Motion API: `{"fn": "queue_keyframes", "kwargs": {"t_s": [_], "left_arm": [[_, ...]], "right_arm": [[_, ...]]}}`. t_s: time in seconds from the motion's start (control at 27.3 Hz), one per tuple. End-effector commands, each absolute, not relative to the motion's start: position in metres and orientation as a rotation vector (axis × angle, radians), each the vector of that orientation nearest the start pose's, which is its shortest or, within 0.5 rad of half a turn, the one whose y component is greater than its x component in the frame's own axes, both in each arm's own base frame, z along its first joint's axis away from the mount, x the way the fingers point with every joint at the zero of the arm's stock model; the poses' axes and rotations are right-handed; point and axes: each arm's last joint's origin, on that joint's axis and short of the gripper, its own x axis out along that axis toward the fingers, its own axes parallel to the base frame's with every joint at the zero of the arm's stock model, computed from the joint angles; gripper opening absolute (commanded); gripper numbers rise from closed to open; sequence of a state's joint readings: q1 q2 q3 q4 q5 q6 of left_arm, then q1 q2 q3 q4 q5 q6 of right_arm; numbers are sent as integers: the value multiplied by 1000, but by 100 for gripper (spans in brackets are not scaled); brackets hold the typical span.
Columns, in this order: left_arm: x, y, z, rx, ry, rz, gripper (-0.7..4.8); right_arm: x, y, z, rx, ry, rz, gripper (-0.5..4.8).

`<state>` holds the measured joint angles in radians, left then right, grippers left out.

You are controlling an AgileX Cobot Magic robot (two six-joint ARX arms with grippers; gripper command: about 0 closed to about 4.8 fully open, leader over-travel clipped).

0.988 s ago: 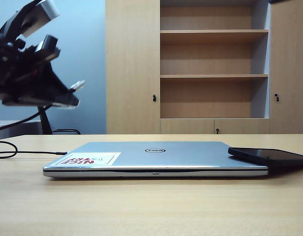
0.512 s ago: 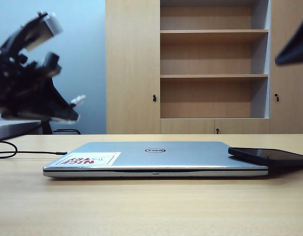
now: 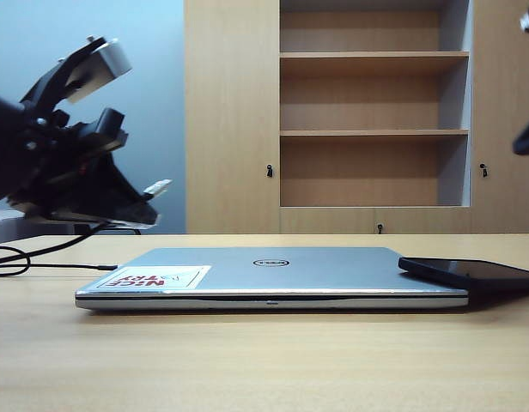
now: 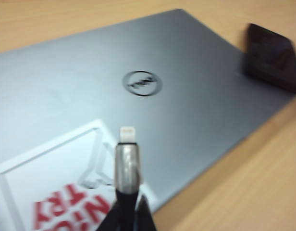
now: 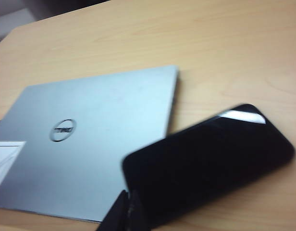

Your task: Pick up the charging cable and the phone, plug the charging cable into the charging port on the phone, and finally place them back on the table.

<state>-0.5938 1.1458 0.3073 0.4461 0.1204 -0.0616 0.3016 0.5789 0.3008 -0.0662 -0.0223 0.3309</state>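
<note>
Phone (image 5: 208, 166) rests partly on the laptop's (image 3: 273, 275) corner, unpicked; our left gripper (image 4: 128, 219) clamps the charging cable (image 4: 127, 161) above the laptop sticker; our right gripper (image 5: 125, 211), closed and empty, must open over the phone

Exterior view is evenly lit, bright and soft, and mostly sharp. There's a thin dark shadow on the tabletop (image 3: 264, 360) under the laptop (image 3: 273, 275) front edge, and the left arm above the laptop's left end is dark and slightly smeared. Left wrist view is soft: the cable plug (image 4: 127, 159) is fairly clear but the sticker (image 4: 66, 192) is blurred. Right wrist view is blurred too, with white glare on the phone (image 5: 210, 163) corner farthest from the laptop.
</note>
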Motion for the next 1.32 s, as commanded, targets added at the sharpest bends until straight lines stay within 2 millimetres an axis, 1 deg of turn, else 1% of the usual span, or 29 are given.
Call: {"fn": "queue_keyframes", "kwargs": {"t_s": [0.04,0.15,0.22,0.26,0.29,0.33,0.37,0.4,0.48,0.84,0.95,1.21,1.32], "left_arm": [[168,-125,168,33,389,-727,-6],[167,-127,168,34,388,-735,-6],[167,-127,168,35,388,-734,-6],[167,-127,168,36,387,-735,-6],[167,-127,168,37,387,-735,-6],[167,-127,168,37,387,-735,-6],[167,-127,168,37,387,-735,-6],[167,-127,168,37,387,-735,-6],[167,-127,168,37,387,-735,-6],[167,-127,168,37,388,-735,-6],[167,-127,168,37,387,-735,-6],[167,-127,168,37,387,-735,-6],[167,-127,168,37,387,-735,-6]], "right_arm": [[139,37,207,308,377,260,-6],[143,32,206,333,385,252,-6],[146,28,204,397,408,219,-6],[147,27,202,426,421,204,3],[148,26,201,454,435,194,65],[149,26,199,473,450,198,159],[151,26,197,495,466,191,348],[153,27,196,538,483,179,393],[156,27,191,720,531,118,391],[170,27,180,1016,588,9,391],[175,28,175,1054,616,-12,391],[188,32,163,1067,669,32,388],[193,32,157,1067,681,25,388]]}}
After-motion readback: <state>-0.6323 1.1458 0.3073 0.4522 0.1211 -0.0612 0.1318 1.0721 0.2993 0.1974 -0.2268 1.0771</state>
